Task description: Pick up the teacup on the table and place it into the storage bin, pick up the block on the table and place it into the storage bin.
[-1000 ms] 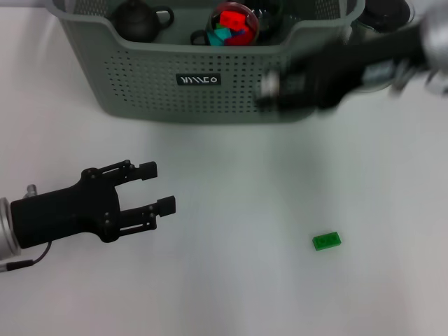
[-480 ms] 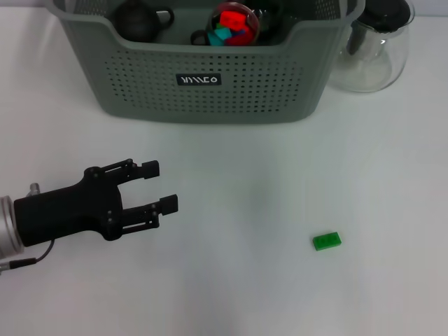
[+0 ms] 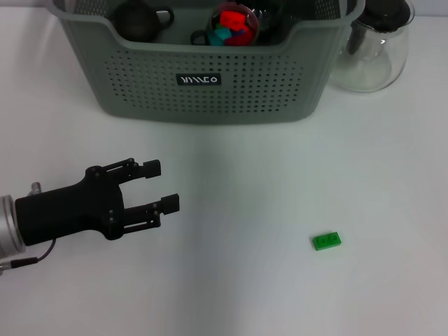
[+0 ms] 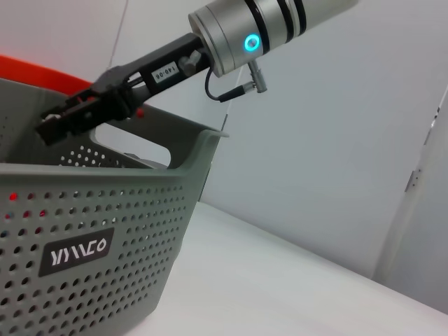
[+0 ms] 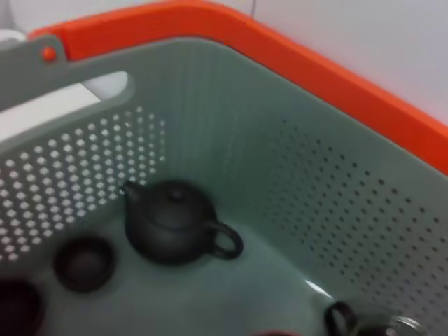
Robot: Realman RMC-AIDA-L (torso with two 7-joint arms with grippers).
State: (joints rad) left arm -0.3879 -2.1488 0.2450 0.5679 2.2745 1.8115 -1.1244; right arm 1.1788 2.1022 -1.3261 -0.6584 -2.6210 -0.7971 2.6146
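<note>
Storage bin [image 3: 210, 84]: grey-green perforated basket at 12 o'clock on the white table [image 3: 280, 294], its black label with white lettering facing the robot.
Bin contents: a dark teapot [image 3: 138, 19] at the bin's 10 o'clock corner; a clear cup of red and teal pieces [image 3: 234, 24] near the middle; in the right wrist view the teapot [image 5: 175, 222] sits on the bin floor with a small dark teacup [image 5: 85, 262] just beside it.
Block [image 3: 327, 241]: small green brick lying flat on the table at about 4 o'clock, well apart from the bin and from both arms.
Left gripper [image 3: 159, 186]: low over the table at 8 o'clock, fingers spread apart with nothing between them, pointing toward 3 o'clock.
Right gripper [image 4: 59, 120]: seen from the left wrist camera above the bin's rim near a cut-out handle; whether its fingers are apart or together cannot be told.
Glass pot [image 3: 371, 49]: clear, with a black lid, at 1 o'clock, just beside the bin's right end.
</note>
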